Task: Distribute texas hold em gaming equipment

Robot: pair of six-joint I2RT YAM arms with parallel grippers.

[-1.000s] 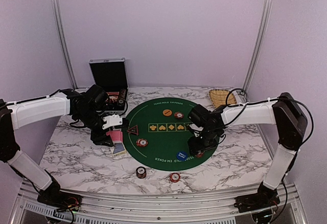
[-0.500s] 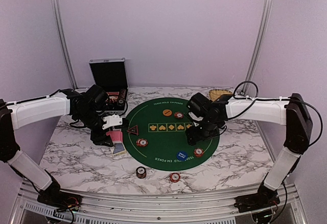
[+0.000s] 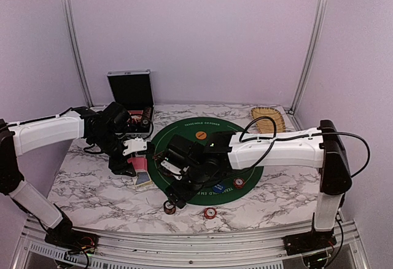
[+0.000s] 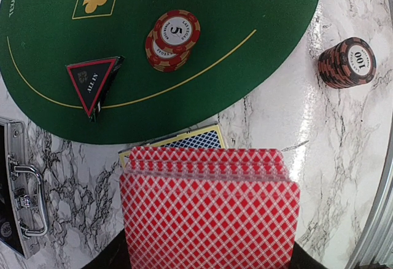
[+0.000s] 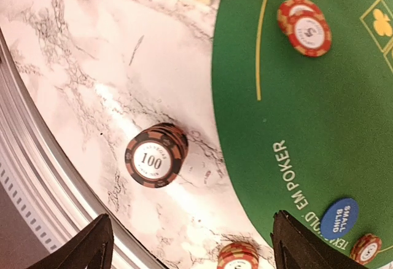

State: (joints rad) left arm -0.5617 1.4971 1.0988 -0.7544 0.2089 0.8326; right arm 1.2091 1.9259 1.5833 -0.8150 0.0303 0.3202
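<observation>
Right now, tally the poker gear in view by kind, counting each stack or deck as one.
Chip stacks: 4
Disc buttons: 2
Triangular marker: 1
Red-backed card fan: 1
Blue-backed card pack: 1
Total: 9

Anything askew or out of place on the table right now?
The red 5-chip stack on the green mat leans, its top chip slid off-centre. The dark 100 stack and a red stack sit off the mat on the marble. Nothing looks spilled or damaged.
</observation>
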